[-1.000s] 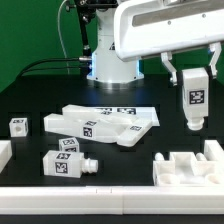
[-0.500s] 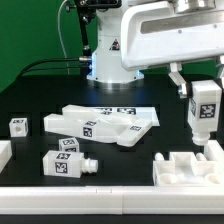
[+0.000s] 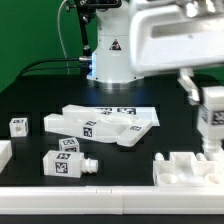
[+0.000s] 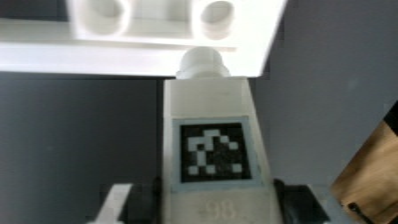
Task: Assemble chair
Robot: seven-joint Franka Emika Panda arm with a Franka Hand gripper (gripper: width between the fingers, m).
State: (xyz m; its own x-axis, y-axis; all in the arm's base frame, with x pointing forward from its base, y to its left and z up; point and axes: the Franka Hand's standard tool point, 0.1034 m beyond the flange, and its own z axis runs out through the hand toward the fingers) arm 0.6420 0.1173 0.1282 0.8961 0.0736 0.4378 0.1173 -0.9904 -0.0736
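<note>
My gripper (image 3: pixel 205 92) is shut on a white chair leg (image 3: pixel 212 116) with a square tag and holds it upright at the exterior view's right edge. The leg hangs above a blocky white chair part (image 3: pixel 185 168) with recesses at the front right. In the wrist view the leg (image 4: pixel 214 140) runs out from between the jaws. Its rounded peg tip (image 4: pixel 201 62) points at a white part with two oval holes (image 4: pixel 169 25). I cannot tell whether the tip touches it.
Flat tagged slabs (image 3: pixel 105 123) lie overlapped mid-table. A small tagged cube (image 3: pixel 18 126) and a tagged block with a peg (image 3: pixel 65 160) sit at the left. Another white piece (image 3: pixel 5 152) is at the left edge. The robot base (image 3: pixel 108 60) stands behind.
The gripper has carried the leg toward the exterior view's right, above the recessed part, to over its right end. The parts on the table have not moved.
</note>
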